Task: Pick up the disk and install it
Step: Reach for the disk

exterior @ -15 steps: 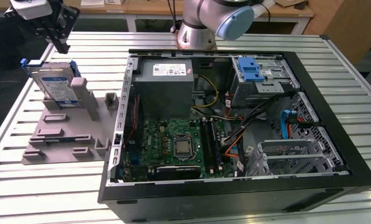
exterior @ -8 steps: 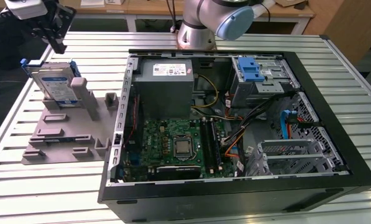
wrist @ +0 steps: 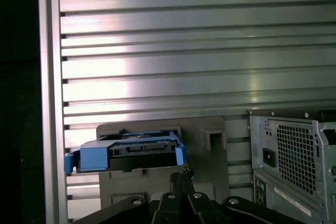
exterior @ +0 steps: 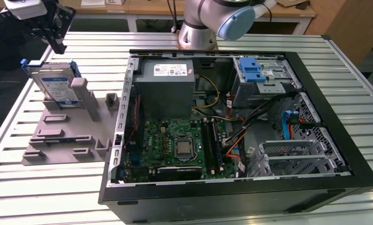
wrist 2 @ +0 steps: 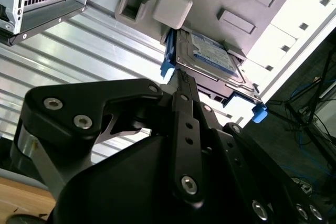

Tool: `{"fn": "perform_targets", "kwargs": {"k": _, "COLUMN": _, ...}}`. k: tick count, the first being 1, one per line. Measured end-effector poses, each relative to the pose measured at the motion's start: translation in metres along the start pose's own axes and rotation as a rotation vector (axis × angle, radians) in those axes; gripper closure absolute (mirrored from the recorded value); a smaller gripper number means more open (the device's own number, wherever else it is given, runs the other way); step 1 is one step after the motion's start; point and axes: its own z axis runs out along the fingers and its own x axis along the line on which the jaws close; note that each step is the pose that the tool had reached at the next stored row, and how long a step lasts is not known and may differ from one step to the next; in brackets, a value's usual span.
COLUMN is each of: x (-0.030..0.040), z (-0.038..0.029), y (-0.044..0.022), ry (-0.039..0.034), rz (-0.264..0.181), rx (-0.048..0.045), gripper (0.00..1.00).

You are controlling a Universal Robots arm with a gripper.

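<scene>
My work table [exterior: 61, 197] is ribbed silver aluminium slats. Directly on it lie a flat grey plastic fixture plate [exterior: 58, 158] and, just beside it, an open black computer case [exterior: 236, 199] on its side.

A silver table [exterior: 49, 187] with long grooves shines in bright light. A wooden desk [exterior: 148, 7] stands behind it. The floor [exterior: 2, 122] at the exterior view's left is dark.

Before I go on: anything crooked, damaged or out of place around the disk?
Nothing stands out. The disk leans in its grey stand, as it seems meant to; the gripper hangs shut above it, not touching.
</scene>
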Motion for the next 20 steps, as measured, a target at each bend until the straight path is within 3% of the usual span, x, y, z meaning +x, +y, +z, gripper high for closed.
{"fn": "perform_targets", "kwargs": {"k": 13, "x": 0.001, "z": 0.0, "y": -0.0001, "ry": 0.0, "rz": 0.0, "rx": 0.0, "gripper": 0.89}}
{"fn": "perform_targets", "kwargs": {"k": 16, "x": 0.006, "z": 0.0007, "y": -0.0005, "ry": 0.0, "rz": 0.0, "rx": 0.0, "gripper": 0.89}}
{"fn": "perform_targets", "kwargs": {"k": 20, "x": 0.0197, "z": 0.0009, "y": -0.0015, "ry": 0.0, "rz": 0.0, "rx": 0.0, "gripper": 0.89}}
